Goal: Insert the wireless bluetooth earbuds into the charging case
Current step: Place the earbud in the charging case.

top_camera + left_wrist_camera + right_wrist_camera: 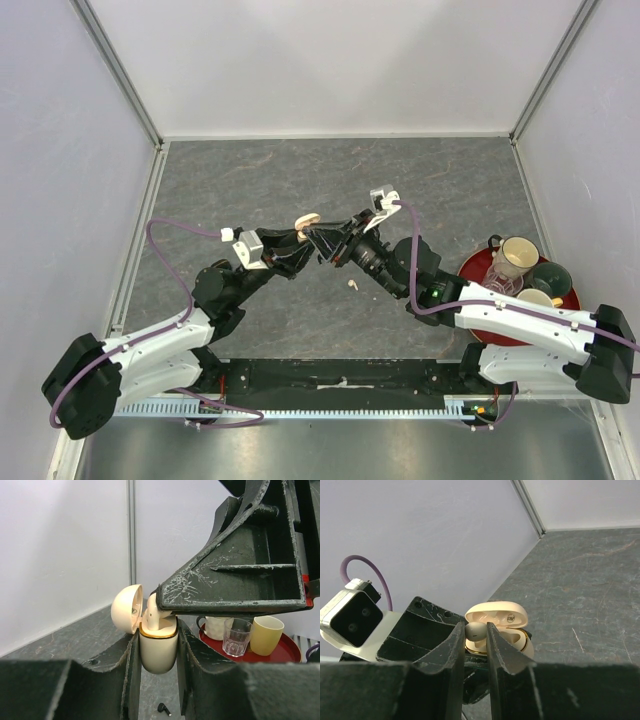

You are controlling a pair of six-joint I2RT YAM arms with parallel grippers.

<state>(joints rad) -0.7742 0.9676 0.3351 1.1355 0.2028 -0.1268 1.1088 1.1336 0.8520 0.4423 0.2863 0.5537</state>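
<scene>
The cream charging case has a gold rim, and its lid is flipped open to the back. My left gripper is shut on the case body and holds it upright above the table. My right gripper is shut on a cream-white earbud, whose stem is down in the case's opening. From above, the two grippers meet tip to tip at mid-table. A second cream earbud lies loose on the table. A black earbud lies on the table below the case.
A red tray at the right holds a white mug, a dark cup, a clear glass and a yellow cup. Pale walls enclose the grey table on three sides.
</scene>
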